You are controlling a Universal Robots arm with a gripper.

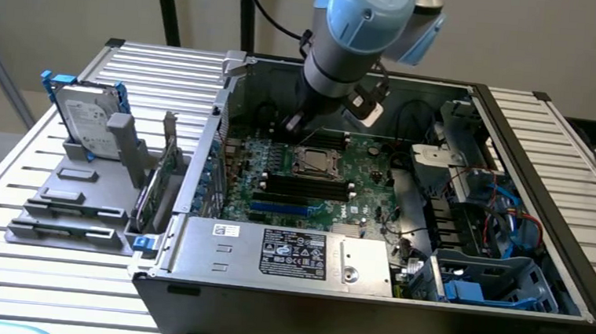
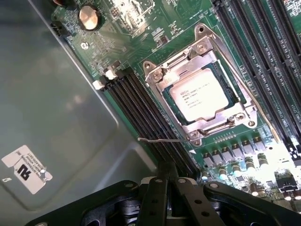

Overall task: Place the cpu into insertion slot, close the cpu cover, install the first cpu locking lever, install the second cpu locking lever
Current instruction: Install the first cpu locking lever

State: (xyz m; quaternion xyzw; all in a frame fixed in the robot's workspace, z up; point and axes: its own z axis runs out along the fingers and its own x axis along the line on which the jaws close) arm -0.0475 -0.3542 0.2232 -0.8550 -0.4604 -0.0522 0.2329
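The cpu (image 2: 200, 98), a tan-silver square chip, lies in the insertion slot (image 2: 173, 102) on the green board. The silvery cpu cover (image 2: 221, 61) is folded down around it, with the chip showing through its middle opening. One thin wire locking lever (image 2: 162, 139) juts out sideways from the socket's corner, across the black memory slots. A second rod (image 2: 244, 82) runs along the socket's far side. My gripper (image 2: 167, 167) is shut with nothing between its fingers (image 2: 155, 197), just short of the jutting lever. In the exterior view the gripper (image 1: 289, 127) hangs over the socket (image 1: 314, 162).
Long black memory slots (image 2: 141, 108) flank the socket on both sides. The grey case wall (image 2: 56, 117) rises close beside the gripper. In the exterior view, drive bays and cables (image 1: 484, 211) fill the case's right, and the power supply (image 1: 282, 249) sits at the front.
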